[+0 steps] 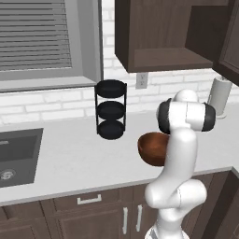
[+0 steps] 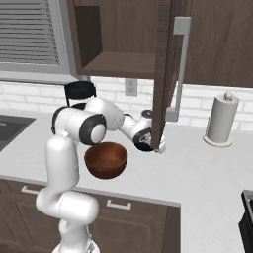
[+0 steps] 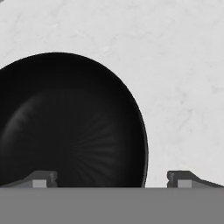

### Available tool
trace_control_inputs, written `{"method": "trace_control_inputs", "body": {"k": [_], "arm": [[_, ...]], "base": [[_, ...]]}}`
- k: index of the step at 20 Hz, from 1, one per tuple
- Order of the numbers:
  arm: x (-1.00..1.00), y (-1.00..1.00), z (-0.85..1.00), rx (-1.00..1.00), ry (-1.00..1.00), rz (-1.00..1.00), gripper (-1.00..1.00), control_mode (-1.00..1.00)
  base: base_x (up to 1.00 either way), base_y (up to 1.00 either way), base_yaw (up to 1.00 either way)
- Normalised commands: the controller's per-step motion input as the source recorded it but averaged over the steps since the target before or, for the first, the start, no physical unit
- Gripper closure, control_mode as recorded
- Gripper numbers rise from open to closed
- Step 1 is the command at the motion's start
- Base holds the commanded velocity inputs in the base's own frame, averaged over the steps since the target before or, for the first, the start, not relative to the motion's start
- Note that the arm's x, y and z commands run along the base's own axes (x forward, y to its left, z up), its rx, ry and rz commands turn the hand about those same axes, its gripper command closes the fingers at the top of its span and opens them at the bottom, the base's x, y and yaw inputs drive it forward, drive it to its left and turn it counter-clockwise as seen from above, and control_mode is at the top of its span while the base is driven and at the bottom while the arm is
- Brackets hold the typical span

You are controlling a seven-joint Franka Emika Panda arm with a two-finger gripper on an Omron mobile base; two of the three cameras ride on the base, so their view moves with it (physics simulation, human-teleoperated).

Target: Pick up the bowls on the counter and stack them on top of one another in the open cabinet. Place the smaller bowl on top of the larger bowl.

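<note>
The smaller black bowl (image 3: 70, 127) lies on the light counter (image 3: 183, 65), right under my hand. My gripper (image 3: 112, 179) is open just above it. The left fingertip (image 3: 41, 179) hangs over the bowl's inside and the right fingertip (image 3: 183, 179) over bare counter, so the right rim runs between them. The larger reddish-brown bowl (image 1: 153, 148) (image 2: 106, 159) sits upright near the counter's front edge, partly behind my arm. The open cabinet (image 1: 168, 58) (image 2: 118, 64) hangs above with a bare bottom shelf.
The cabinet's open door (image 2: 165, 74) hangs in front of my wrist in the right base view. A black three-tier rack (image 1: 110, 109) stands by the wall, a paper towel roll (image 2: 221, 118) at the right, and a sink (image 1: 16, 156) at the left.
</note>
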Motion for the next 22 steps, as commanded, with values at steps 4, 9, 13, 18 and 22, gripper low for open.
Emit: {"method": "trace_control_inputs", "body": {"k": [4, 9, 13, 18, 22], "arm": [[0.09, 0.0, -0.15, 0.0, 0.0, 0.0, 1.0, -1.0], [0.0, 0.0, 0.0, 0.0, 0.0, 0.0, 1.0, -1.0], [0.0, 0.0, 0.0, 0.0, 0.0, 0.0, 1.0, -1.0], [0.0, 0.0, 0.2, 0.0, -0.05, 0.0, 1.0, -1.0], [-0.14, 0.0, 0.74, 0.0, -0.17, 0.0, 1.0, -1.0]], "base": [[0.0, 0.0, 0.0], [0.0, 0.0, 0.0], [0.0, 0.0, 0.0], [0.0, 0.0, 0.0], [0.0, 0.0, 0.0]]}}
